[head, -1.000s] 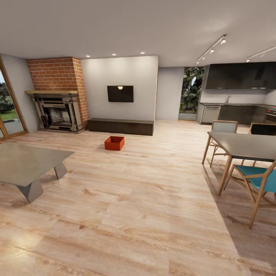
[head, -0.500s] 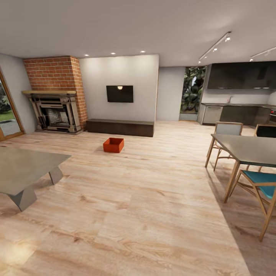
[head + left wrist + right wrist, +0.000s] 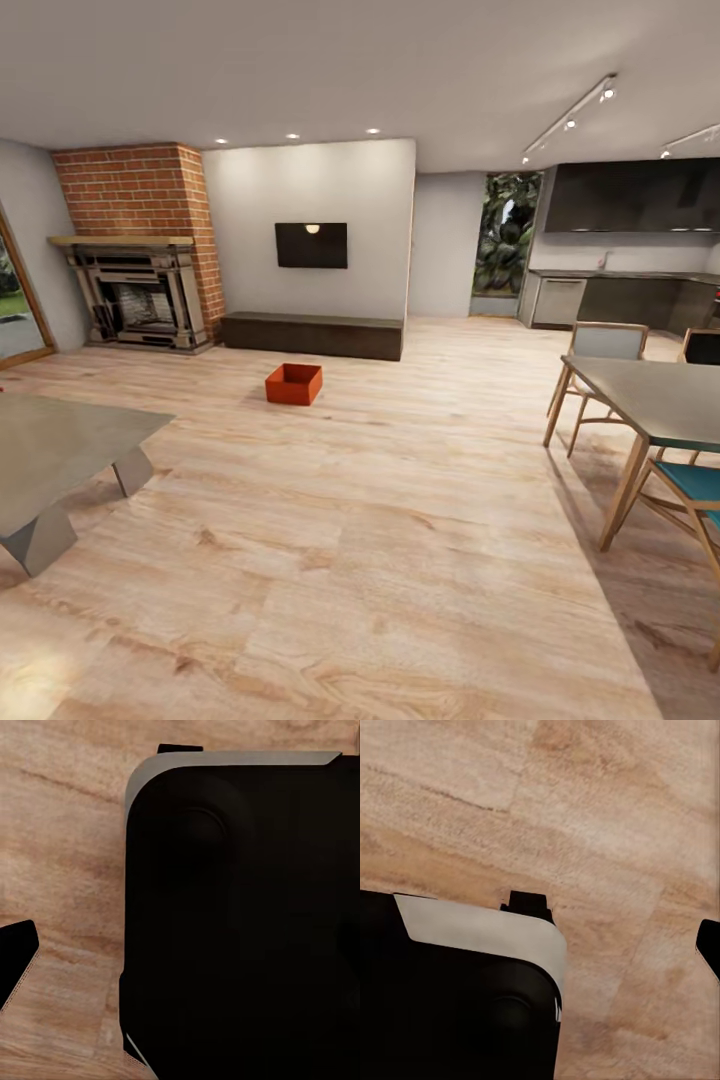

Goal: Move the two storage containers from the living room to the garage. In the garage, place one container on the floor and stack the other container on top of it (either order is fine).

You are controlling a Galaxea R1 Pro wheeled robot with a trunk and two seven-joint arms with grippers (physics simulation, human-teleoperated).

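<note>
One orange-red storage container [image 3: 294,384] sits lidless on the light wood-plank floor of the living room, a little in front of the long dark low cabinet [image 3: 312,334] and below the wall-mounted TV [image 3: 312,245]. It is far ahead of me, slightly left of centre in the head view. In the left wrist view a single dark fingertip [image 3: 15,961] shows over the planks beside my black base [image 3: 240,922]. The right wrist view has a dark fingertip [image 3: 709,945] at its edge, also above bare floor. Nothing is held that I can see.
A grey low table [image 3: 60,450] stands near left. On the right is a dining table [image 3: 655,390] with wooden chairs [image 3: 690,500]. The red brick column with fireplace [image 3: 140,250] is at back left, and a dark kitchen [image 3: 620,290] at back right. Wood floor lies between.
The head camera has moved forward and turned a bit, so the low table and chairs slid toward the picture's edges. The container itself stays where it was on the floor.
</note>
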